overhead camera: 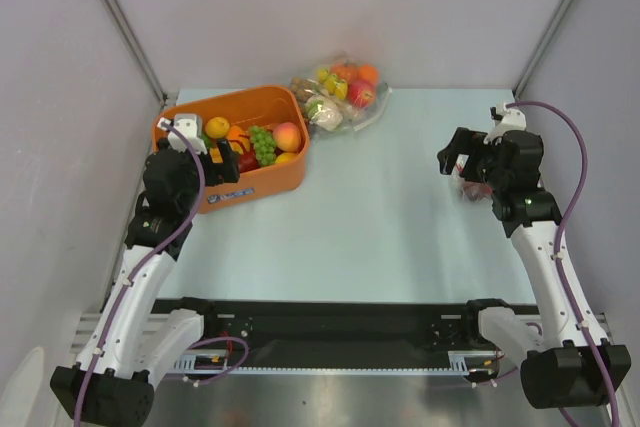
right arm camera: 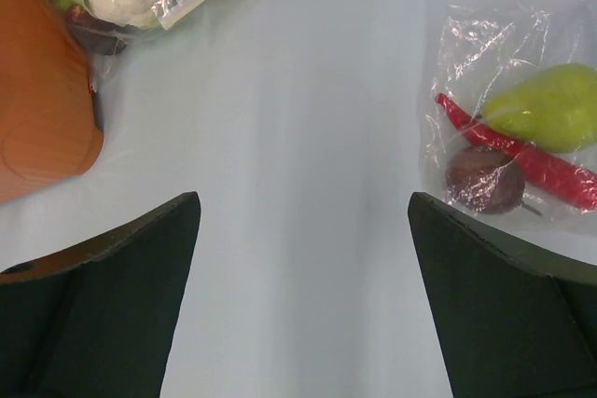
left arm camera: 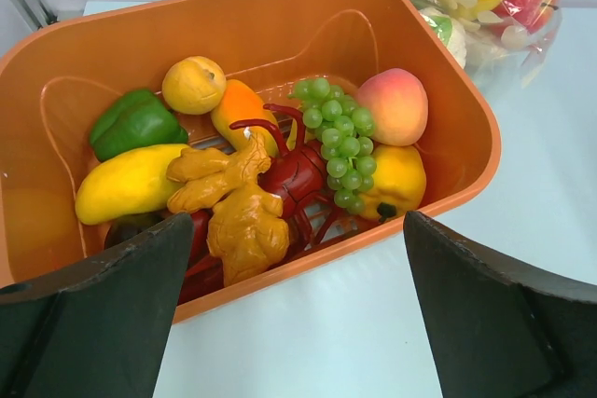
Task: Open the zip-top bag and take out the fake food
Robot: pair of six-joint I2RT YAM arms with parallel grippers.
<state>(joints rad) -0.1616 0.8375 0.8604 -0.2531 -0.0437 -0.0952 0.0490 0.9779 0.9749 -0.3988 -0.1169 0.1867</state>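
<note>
A pale blue worktop [overhead camera: 380, 237] carries an orange bin [overhead camera: 268, 180] at its back left, filled with toy produce such as green grapes [left arm camera: 340, 142] and a peach [left arm camera: 394, 104]. Just right of the bin lies a clear zip-top bag [overhead camera: 335, 112] packed with fake food [overhead camera: 358, 87]. A smaller bag [right arm camera: 466, 44], holding a green pear [right arm camera: 550, 104] and a red chilli [right arm camera: 550, 170], lies near the right edge. The left claw [left arm camera: 298, 221] hovers wide open over the bin. The right claw [right arm camera: 303, 198] hangs wide open beside the smaller bag, gripping nothing.
</note>
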